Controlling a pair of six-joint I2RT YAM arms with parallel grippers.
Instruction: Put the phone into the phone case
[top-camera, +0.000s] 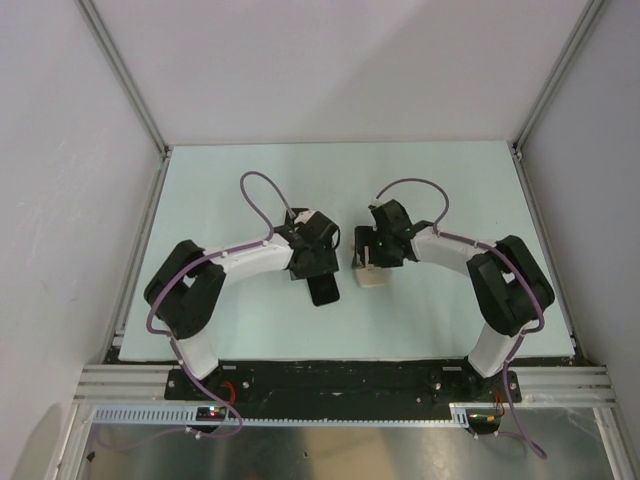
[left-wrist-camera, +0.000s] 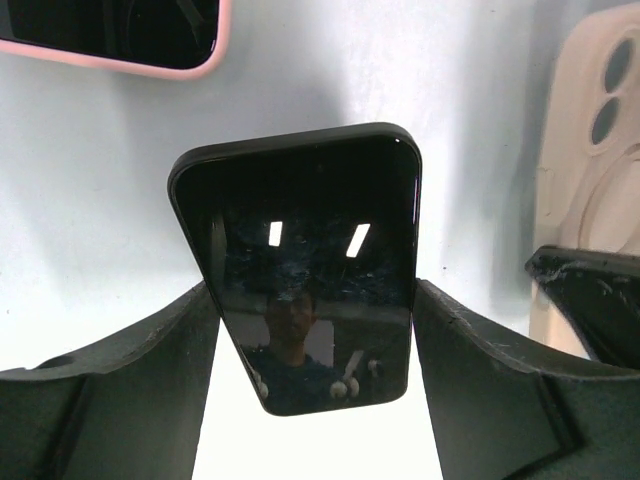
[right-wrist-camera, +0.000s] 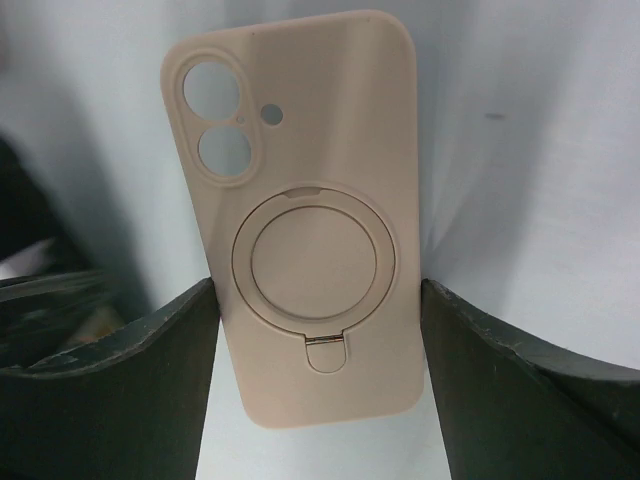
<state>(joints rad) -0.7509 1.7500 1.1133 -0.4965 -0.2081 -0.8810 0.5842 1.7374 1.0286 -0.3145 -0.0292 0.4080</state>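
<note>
From my remote station, the left gripper (left-wrist-camera: 312, 310) is clamped on the phone (left-wrist-camera: 310, 250) by its long edges, with the glossy black screen toward the wrist camera, over the pale table (top-camera: 250, 180). A second, pink-rimmed handset (left-wrist-camera: 120, 35) lies beyond it (only a corner shows). To the right, close but apart, the right gripper (right-wrist-camera: 320, 292) pinches the phone case (right-wrist-camera: 320, 200), its ringed peach back facing the lens.
</note>
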